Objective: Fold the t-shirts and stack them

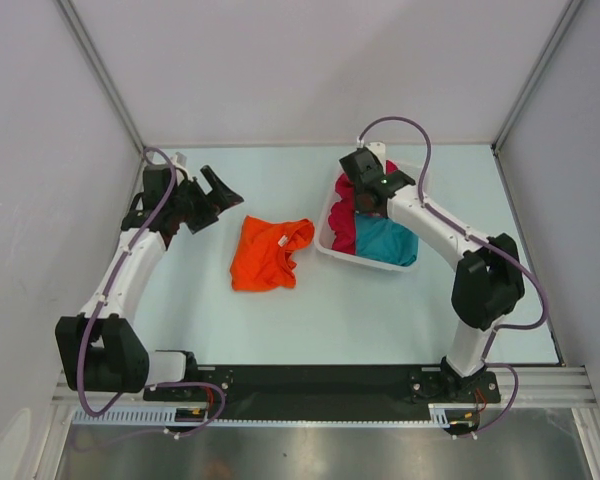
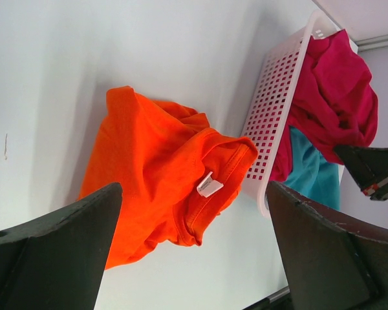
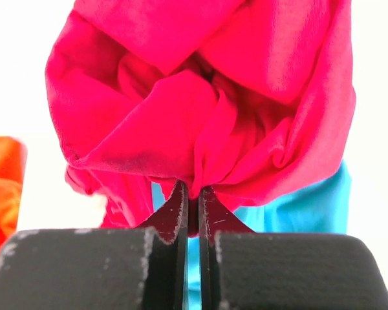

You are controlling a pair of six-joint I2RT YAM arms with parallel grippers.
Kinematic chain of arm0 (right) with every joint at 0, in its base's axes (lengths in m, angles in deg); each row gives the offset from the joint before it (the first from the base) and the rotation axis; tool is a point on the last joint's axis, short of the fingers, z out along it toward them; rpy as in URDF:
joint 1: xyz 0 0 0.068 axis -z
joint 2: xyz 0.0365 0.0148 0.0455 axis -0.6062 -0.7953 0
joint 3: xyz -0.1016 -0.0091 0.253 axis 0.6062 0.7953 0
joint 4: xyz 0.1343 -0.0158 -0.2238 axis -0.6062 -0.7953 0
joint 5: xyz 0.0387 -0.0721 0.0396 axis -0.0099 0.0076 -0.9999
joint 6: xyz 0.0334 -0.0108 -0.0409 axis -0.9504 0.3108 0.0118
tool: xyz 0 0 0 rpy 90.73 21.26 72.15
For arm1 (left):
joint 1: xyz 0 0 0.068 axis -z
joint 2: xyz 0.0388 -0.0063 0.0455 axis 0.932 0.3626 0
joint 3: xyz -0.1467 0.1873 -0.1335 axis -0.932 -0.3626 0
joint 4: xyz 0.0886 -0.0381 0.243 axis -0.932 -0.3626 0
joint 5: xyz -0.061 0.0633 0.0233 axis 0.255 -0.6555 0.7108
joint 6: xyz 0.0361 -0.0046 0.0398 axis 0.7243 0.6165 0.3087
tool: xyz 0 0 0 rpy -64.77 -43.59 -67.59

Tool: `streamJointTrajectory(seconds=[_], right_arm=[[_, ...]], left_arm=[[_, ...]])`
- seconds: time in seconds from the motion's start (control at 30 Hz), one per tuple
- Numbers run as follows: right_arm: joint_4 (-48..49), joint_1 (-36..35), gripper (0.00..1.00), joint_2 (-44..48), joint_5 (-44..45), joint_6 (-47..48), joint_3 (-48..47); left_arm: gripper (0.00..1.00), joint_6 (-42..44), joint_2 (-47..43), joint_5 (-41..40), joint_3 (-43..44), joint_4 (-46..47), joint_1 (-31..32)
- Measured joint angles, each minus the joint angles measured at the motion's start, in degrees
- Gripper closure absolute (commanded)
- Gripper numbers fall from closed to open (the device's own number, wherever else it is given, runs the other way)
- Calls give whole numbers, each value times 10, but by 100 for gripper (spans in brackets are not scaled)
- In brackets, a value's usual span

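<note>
Fold of crimson t-shirt [image 3: 200,110] in closed right claw [image 3: 193,192], inside basket [image 2: 265,116].

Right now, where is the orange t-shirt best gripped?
Pinch the collar of the orange t-shirt beside the white tag, from above: it lies crumpled on the table, and that neckline sits exposed on top, probably a firm edge.

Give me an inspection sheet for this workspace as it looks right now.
Surface: pale table, matte.
Job's things: orange t-shirt crumpled on table; crimson t-shirt and teal t-shirt bunched in white lattice basket.
Clutter: nothing seen.
Grippers: left gripper open, apart from the orange t-shirt; right gripper shut on crimson t-shirt.
Cables: purple cables run along both arms.
Surroundings: pale walls, metal frame posts.
</note>
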Motion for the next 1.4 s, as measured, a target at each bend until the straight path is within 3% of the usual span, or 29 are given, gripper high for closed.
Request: streamJointTrajectory(seconds=[0.23,0.47,0.5,0.53,0.63,1.1,1.4], right_arm=[[-4,-34,100,29,49,-14,36],[-5,5,98,-11,32,-13,19],[-6,11,90,-28,26,-12,9],[-10,16,73,-45,21,-11,-2],[-31,23,61,-96,11,-5,-53],[-85,-66,60,-121,57,38,-308],[-92,-90,64,-169,0,26,-339]], left_arm=[[0,0,-4,8,-13,1,0],[0,0,-11,12,-20,2,0],[0,0,-13,12,-20,2,0],[0,0,-14,12,-20,2,0],[1,0,-15,12,-20,3,0],[0,4,-16,26,-20,2,0],[0,5,-23,26,-20,0,-1]])
